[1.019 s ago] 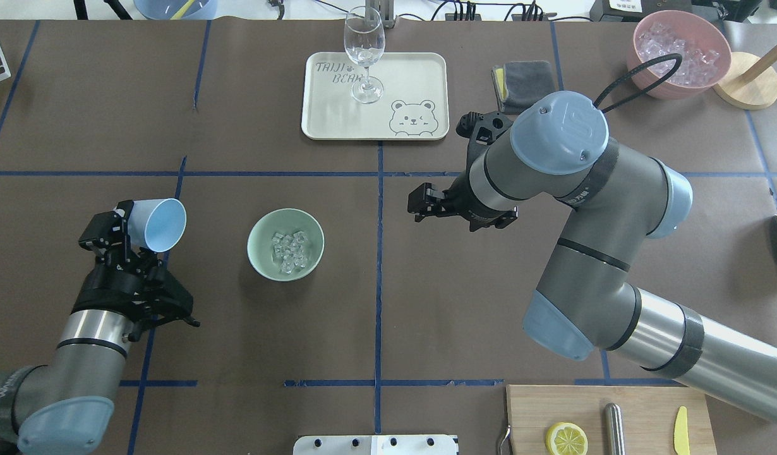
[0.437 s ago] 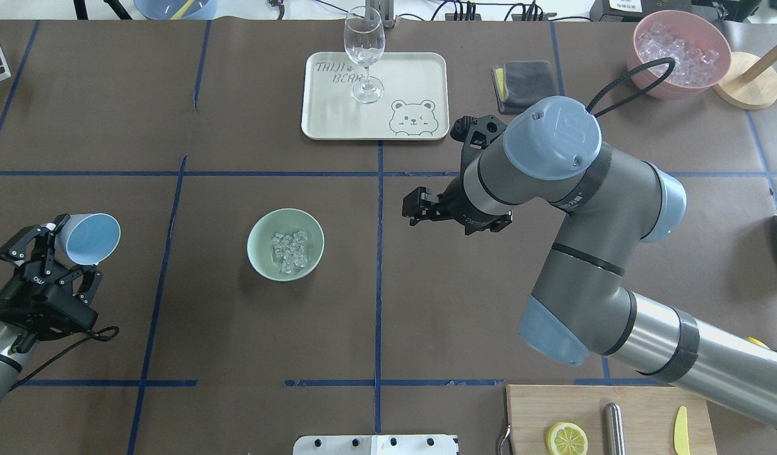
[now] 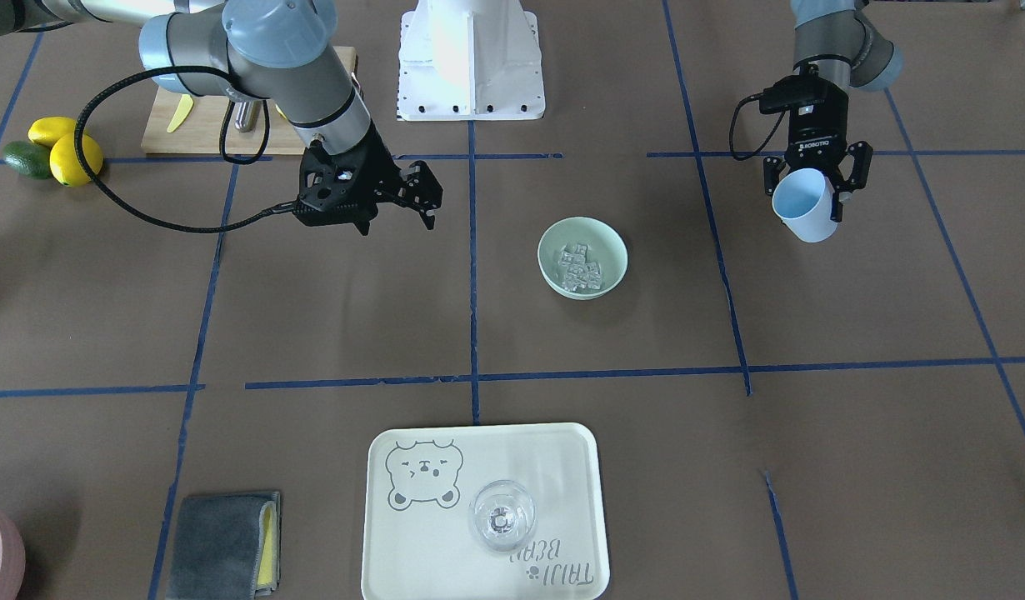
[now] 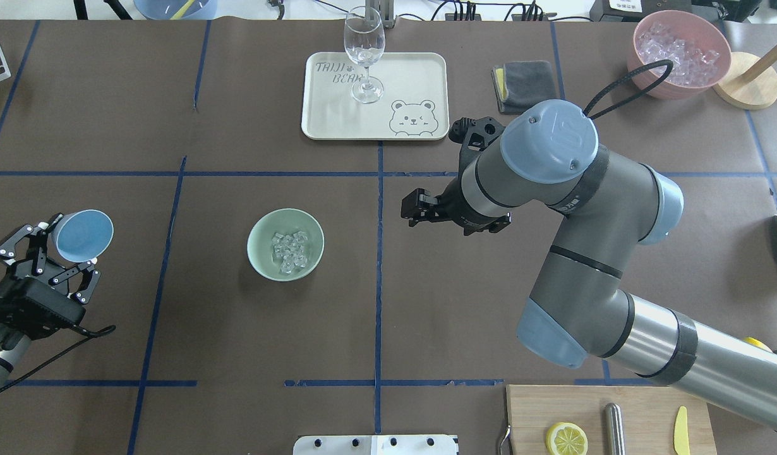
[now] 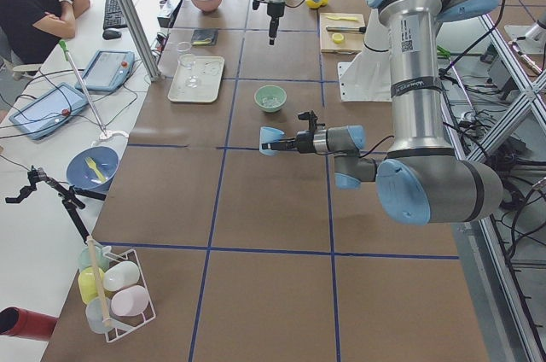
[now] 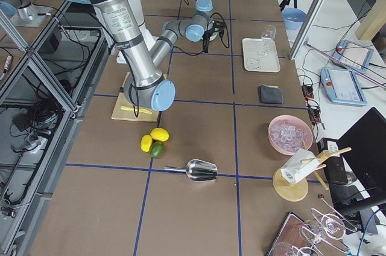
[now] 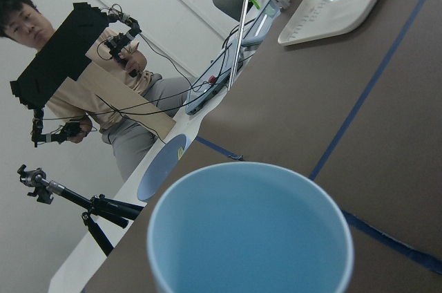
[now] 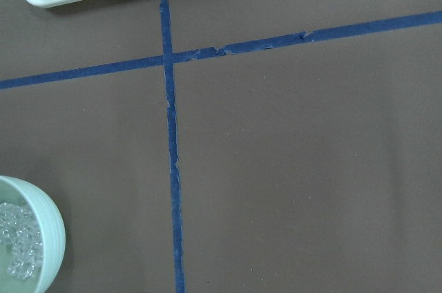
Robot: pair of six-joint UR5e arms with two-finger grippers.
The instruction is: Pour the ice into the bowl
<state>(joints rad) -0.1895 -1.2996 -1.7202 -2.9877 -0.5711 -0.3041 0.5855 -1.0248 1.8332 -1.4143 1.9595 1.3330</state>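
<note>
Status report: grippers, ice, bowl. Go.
Left gripper shut on cup, cup empty, held off to the side of the bowl. Right gripper open, holding nothing. Ice in bowl. Nothing between cup and bowl.

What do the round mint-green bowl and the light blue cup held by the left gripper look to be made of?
Round pale mint-green bowl: opaque, matte, with a thick rounded rim and no glare; likely ceramic or melamine. Light blue cup: thin, smooth, evenly coloured wall; probably plastic, possibly coated paper.
</note>
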